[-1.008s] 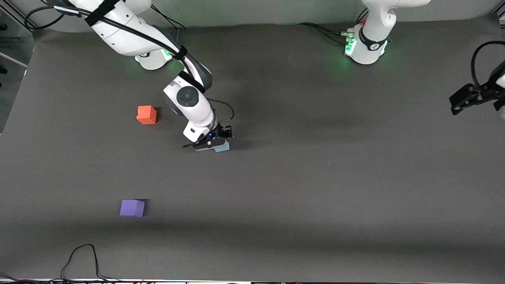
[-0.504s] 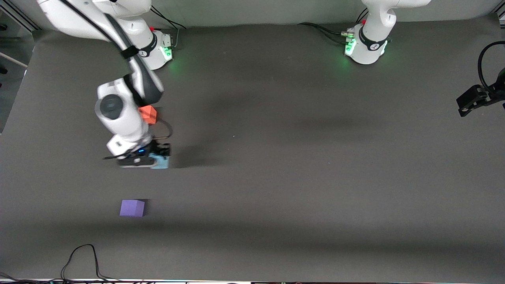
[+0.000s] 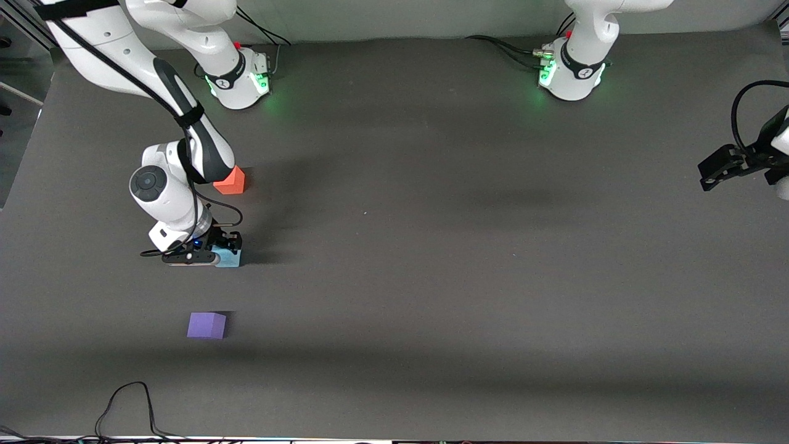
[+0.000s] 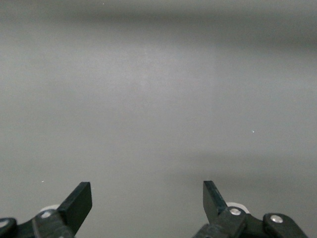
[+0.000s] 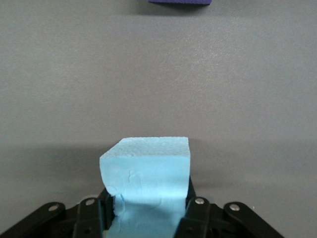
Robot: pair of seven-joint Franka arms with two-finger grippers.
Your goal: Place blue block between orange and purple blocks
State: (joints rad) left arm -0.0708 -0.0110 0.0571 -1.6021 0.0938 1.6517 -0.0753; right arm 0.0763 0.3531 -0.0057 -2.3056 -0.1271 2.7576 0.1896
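Note:
My right gripper [image 3: 223, 253] is shut on the blue block [image 3: 230, 259], a light sky-blue foam cube, low over the dark mat between the other two cubes. The block fills the jaws in the right wrist view [image 5: 146, 171]. The orange block [image 3: 233, 181] sits on the mat nearer the robot bases, partly hidden by the right arm. The purple block [image 3: 206, 325] sits nearer the front camera; its edge shows in the right wrist view [image 5: 179, 2]. My left gripper [image 3: 715, 169] is open and empty, waiting at the left arm's end of the table; its fingertips [image 4: 79, 201] frame bare mat.
The dark grey mat [image 3: 462, 246] covers the table. A black cable [image 3: 126, 401] loops over the mat's edge nearest the front camera. The arm bases [image 3: 570, 74] stand along the edge by the robots.
My right gripper has carried the blue block toward the right arm's end of the table, from the mat's middle to between the orange and purple blocks. The left gripper shifted slightly.

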